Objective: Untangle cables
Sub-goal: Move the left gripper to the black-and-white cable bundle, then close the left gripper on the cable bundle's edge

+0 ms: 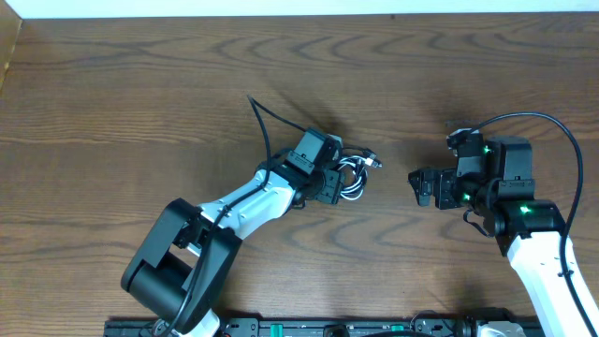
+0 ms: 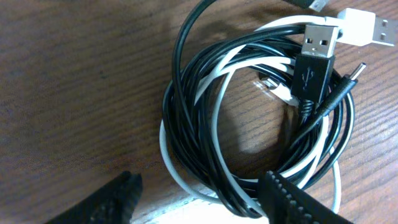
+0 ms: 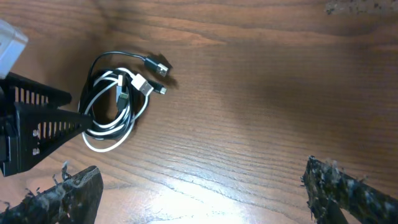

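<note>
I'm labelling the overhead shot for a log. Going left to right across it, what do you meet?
left arm → coiled white and black cables → right arm

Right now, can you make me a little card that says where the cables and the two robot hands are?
cables: black cable and white cable, wound together in one coil on the table
plugs: loose at the coil's edge
left gripper: open, straddling the coil
right gripper: open, empty, apart from the coil
tangle: not undone yet
</note>
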`<state>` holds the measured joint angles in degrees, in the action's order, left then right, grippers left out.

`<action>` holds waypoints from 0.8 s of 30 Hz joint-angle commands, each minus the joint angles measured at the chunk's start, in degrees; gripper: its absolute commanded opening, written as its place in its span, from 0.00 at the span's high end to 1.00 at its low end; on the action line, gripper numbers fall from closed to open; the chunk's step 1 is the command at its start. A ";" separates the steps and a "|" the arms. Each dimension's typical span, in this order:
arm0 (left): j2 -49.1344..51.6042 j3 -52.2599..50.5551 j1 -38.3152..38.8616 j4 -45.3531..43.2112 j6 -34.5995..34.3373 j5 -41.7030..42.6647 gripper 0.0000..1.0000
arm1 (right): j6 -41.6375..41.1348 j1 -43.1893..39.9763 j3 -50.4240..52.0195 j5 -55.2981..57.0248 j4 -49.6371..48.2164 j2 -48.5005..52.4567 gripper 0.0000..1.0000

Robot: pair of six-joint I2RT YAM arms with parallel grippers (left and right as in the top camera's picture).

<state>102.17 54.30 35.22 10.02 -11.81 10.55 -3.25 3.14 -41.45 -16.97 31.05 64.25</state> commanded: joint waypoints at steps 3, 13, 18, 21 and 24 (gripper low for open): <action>0.83 0.79 1.57 -0.09 0.09 -1.18 0.47 | -1.01 0.20 -1.03 -0.57 0.07 -0.04 0.01; 0.83 0.02 2.73 3.06 0.09 -1.18 0.66 | -1.46 0.20 -1.03 -0.59 0.70 -0.04 0.01; 0.83 0.02 2.73 5.81 0.09 -1.16 0.67 | -1.46 0.20 -1.03 -0.59 1.11 -0.04 0.01; 0.83 0.02 2.73 6.32 0.09 -1.14 0.74 | -1.79 0.20 -1.03 -0.61 1.14 -0.04 0.01; 0.83 0.02 2.73 7.65 1.22 -1.16 0.85 | -2.54 0.20 -1.03 -0.70 1.42 -0.04 0.01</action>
<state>102.19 55.09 37.78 15.33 -11.97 10.63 -4.54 3.14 -41.45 -16.99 32.14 64.25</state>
